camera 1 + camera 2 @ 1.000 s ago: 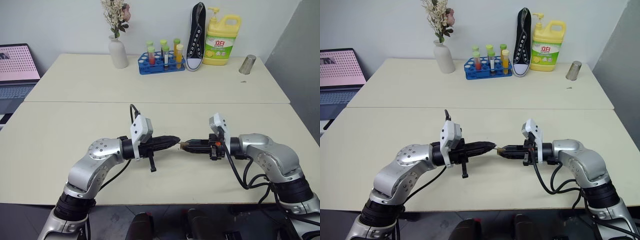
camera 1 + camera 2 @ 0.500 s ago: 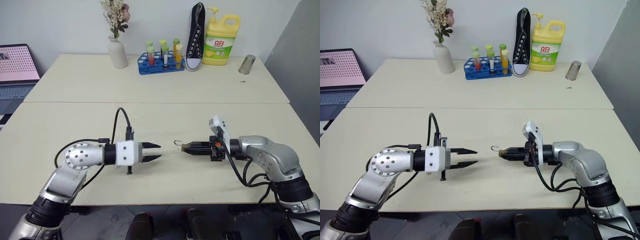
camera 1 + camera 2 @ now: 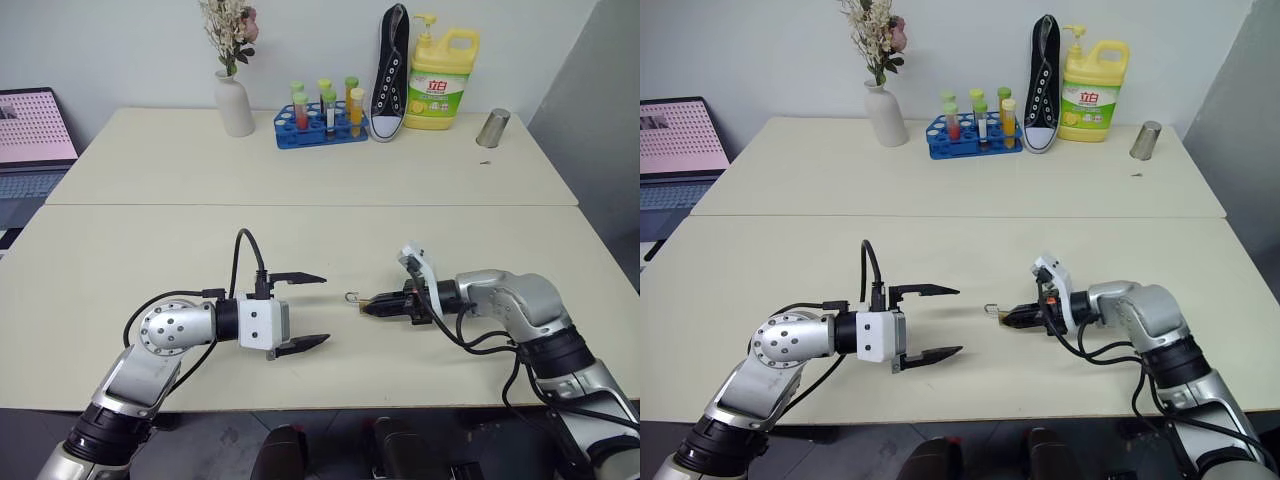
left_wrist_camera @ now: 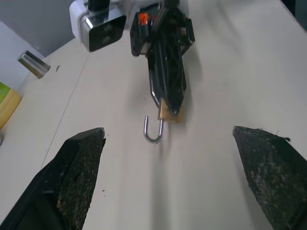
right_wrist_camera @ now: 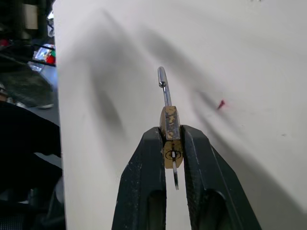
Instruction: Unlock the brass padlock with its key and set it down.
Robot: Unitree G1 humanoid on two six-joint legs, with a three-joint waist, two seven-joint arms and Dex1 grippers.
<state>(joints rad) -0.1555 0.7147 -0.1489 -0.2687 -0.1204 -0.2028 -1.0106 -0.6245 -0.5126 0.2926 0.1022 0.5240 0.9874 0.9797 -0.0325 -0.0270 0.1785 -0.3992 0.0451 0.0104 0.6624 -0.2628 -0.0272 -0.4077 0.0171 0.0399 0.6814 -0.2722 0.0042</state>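
My right gripper (image 3: 366,303) is shut on the small brass padlock (image 5: 170,125), which it holds low over the cream table (image 3: 300,240), right of centre. The silvery shackle (image 4: 153,132) points toward my left gripper, and one end hangs free of the body. A thin silvery strip (image 5: 175,179) sticks out at the keyhole between the fingers. It looks like the key seen edge-on. My left gripper (image 3: 324,309) stands wide open and empty, a short way to the left of the padlock. Its fingers (image 4: 72,177) flank the padlock from a distance.
Along the far edge of the table stand a white vase of flowers (image 3: 236,105), a blue rack of test tubes (image 3: 322,125), a black shoe (image 3: 390,75), a yellow detergent bottle (image 3: 440,80) and a metal cup (image 3: 492,128). A laptop (image 3: 35,140) sits at the far left.
My left gripper, shut against the padlock a second ago, has let go, drawn back to the left and opened wide. My right gripper has sunk toward the table with the padlock.
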